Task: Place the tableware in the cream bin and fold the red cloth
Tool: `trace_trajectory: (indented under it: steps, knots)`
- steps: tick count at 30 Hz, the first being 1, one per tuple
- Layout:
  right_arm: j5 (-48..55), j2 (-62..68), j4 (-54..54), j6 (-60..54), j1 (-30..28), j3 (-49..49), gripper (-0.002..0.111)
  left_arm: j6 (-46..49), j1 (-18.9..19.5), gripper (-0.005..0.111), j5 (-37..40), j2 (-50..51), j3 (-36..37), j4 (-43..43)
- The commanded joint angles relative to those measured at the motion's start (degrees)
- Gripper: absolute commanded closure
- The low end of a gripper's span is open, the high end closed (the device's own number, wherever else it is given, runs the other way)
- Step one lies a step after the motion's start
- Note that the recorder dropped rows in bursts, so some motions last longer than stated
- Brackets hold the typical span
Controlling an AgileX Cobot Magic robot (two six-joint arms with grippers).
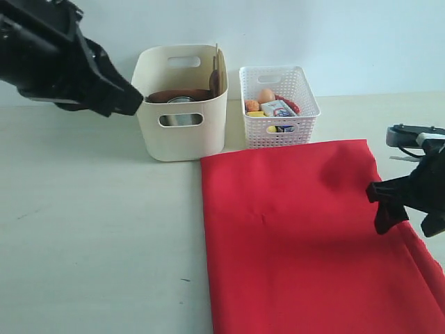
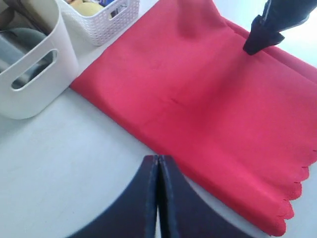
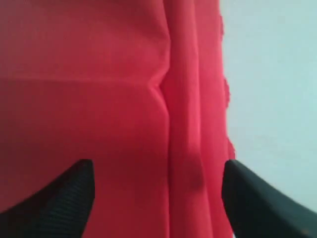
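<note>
Finds large plain bright red rectangular cloth [image 1: 299, 243] spread on pale bench [image 1: 90, 229], far edge just in front of tall cream-coloured plastic bin [image 1: 182, 139] and small white lattice basket [image 1: 278, 129]. Sees brown round plate [image 1: 177, 94] inside bin, with wooden utensil handles [image 1: 217, 69] leaning in its right corner. Notes left tool [image 2: 157, 166] raised above bench beside bin, fingers pressed together on nothing. Notes right tool [image 3: 157, 168] over cloth's right side, fingers spread wide apart either side of a raised fold ridge near scalloped edge [image 3: 225, 89]; cannot tell whether touching fabric
</note>
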Motion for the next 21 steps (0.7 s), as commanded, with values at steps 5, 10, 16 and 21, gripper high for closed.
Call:
trace_trajectory:
  steps: [5,10,16,21]
  knots:
    - [-2.75,5.46,1.27,-1.25,-0.35,-5.07,0.035,-5.61,2.77,0.106,-8.02,-13.69,10.31,4.60]
    - [-2.87,6.91,1.27,-1.63,-0.35,-6.67,0.035,-7.11,5.70,0.106,-12.46,-22.56,15.44,4.60]
    - [-3.11,7.27,1.27,-3.04,-0.35,-6.95,0.035,-8.65,7.94,0.106,-15.05,-33.34,20.96,4.72]
    - [-3.11,7.39,1.27,-3.16,-0.35,-6.95,0.035,-10.76,9.33,0.106,-15.33,-43.78,26.49,6.18]
